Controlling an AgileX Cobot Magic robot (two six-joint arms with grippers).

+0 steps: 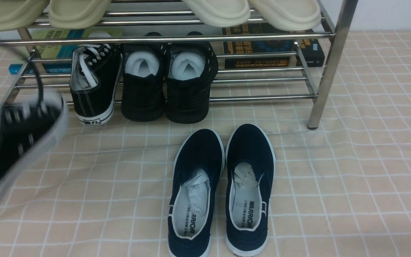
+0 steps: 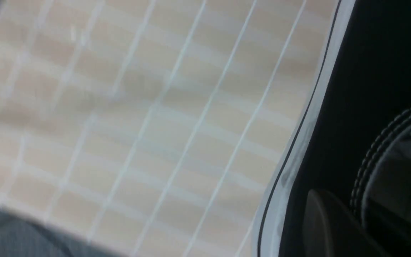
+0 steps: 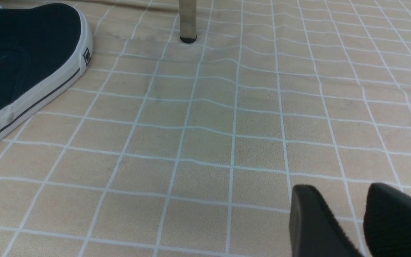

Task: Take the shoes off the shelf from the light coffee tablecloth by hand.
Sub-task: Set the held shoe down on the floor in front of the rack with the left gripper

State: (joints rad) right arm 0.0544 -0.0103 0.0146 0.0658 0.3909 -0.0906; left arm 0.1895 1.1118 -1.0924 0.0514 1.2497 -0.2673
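Observation:
One black canvas sneaker (image 1: 13,142) with a white sole hangs blurred above the light coffee tablecloth (image 1: 351,178) at the far left, off the shelf (image 1: 330,71). In the left wrist view its black side and white sole edge (image 2: 298,150) fill the right part of the frame. My left gripper (image 2: 344,210) is shut on its collar; one dark finger (image 2: 319,225) shows outside and the other is hidden. The second sneaker (image 1: 95,85) stands heel-out on the shelf's lower tier. My right gripper (image 3: 344,200) is low over the cloth, open with nothing between its fingers.
Two navy slip-ons (image 1: 223,185) lie on the cloth in front of the shelf; one (image 3: 20,60) shows near the shelf leg (image 3: 187,21). Black knit shoes (image 1: 166,82) stuffed with paper sit beside the second sneaker. Cream slippers (image 1: 219,10) rest on the upper tier, books (image 1: 273,46) behind.

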